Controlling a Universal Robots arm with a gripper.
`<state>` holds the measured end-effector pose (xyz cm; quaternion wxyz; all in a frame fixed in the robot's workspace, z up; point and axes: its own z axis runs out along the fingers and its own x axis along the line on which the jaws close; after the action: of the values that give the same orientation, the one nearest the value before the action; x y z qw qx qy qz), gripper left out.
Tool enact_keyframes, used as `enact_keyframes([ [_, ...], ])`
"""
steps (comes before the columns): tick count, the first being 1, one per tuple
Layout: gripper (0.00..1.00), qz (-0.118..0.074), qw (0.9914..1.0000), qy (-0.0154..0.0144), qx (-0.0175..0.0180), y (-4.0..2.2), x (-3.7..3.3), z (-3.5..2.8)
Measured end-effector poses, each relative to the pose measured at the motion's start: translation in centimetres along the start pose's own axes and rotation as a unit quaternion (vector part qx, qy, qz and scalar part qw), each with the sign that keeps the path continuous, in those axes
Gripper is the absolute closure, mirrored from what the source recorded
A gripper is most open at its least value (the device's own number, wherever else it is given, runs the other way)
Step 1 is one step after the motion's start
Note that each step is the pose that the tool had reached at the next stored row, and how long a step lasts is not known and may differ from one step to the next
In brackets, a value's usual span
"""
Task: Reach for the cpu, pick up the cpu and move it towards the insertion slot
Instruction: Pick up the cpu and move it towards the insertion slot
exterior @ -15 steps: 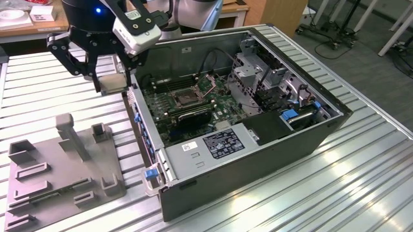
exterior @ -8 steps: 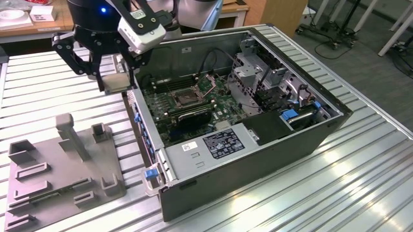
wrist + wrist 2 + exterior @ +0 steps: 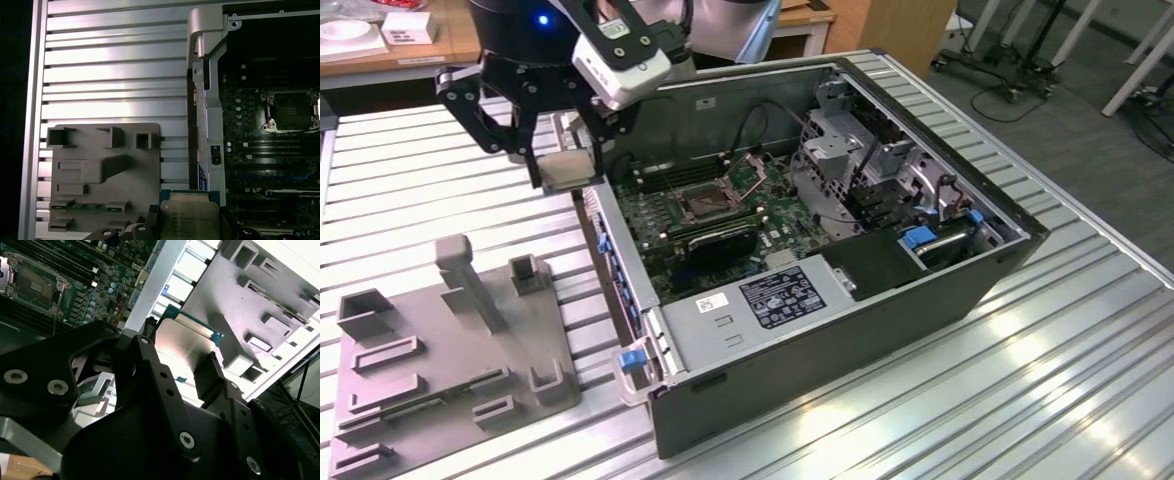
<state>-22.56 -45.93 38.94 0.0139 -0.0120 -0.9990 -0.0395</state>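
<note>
The hand grips the cpu by two opposite edges and holds it in the air above the rim of the open computer case, on the exterior view's left of the case. The chip is not quite square, so it has a long axis. In the second wrist view its pale metal face is turned toward the camera, with a green board edge at the far side, and black fingers press on both sides. In the first wrist view the cpu is cut off by the picture's edge, and the print on its face is too small to read.

The insertion slot lies flat on the green motherboard inside the case, its silvery frame around a dark square; it is well apart from the chip. It also shows in both wrist views.

The grey plastic tray sits on the ribbed metal table, on the exterior view's left of the case. In the exterior view the arm's black body hides most of the hand's upper part.
</note>
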Motion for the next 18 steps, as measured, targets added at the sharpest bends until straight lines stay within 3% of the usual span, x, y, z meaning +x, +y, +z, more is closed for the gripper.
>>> enact_keyframes([
  [18, 0.46, 0.0, 1.0, 0.0, 0.0, 0.04, -1.48, -0.03],
])
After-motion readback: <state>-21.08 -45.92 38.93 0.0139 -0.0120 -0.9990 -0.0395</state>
